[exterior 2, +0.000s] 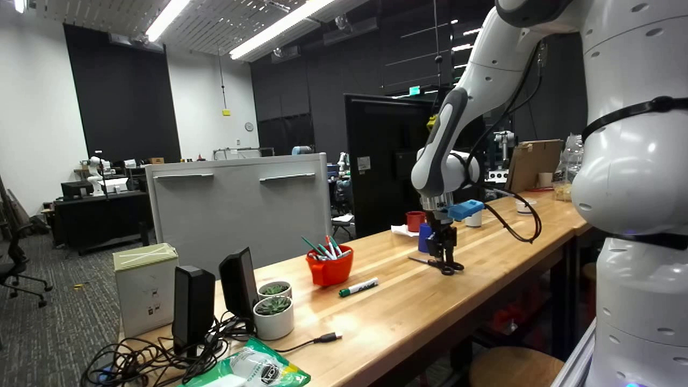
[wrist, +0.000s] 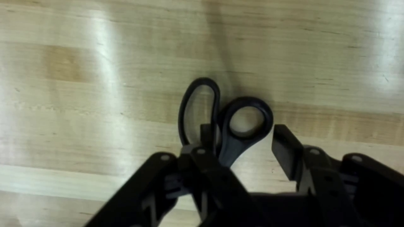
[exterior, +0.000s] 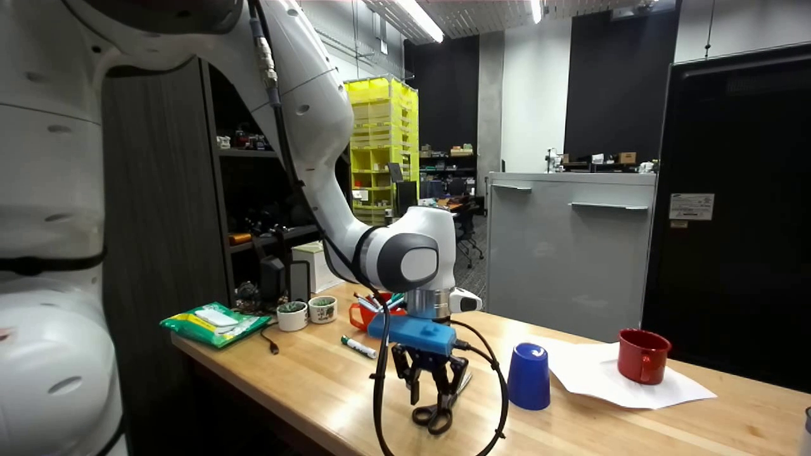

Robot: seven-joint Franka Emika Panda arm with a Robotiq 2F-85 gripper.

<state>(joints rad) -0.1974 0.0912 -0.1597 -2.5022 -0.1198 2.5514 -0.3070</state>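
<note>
Black scissors (wrist: 232,148) on table (wrist: 151,104), our hand (wrist: 243,135) spread, gripping nothing; we should centre the round loop (wrist: 268,118) squarely between both fingers (wrist: 285,138) before squeezing gently.

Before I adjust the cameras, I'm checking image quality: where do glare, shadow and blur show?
In the wrist view, pale glare streaks the wooden tabletop, a soft-edged shadow runs to the black-handled scissors, and the hand looks slightly blurred; in both exterior views, ceiling strip lights burn out to white.
</note>
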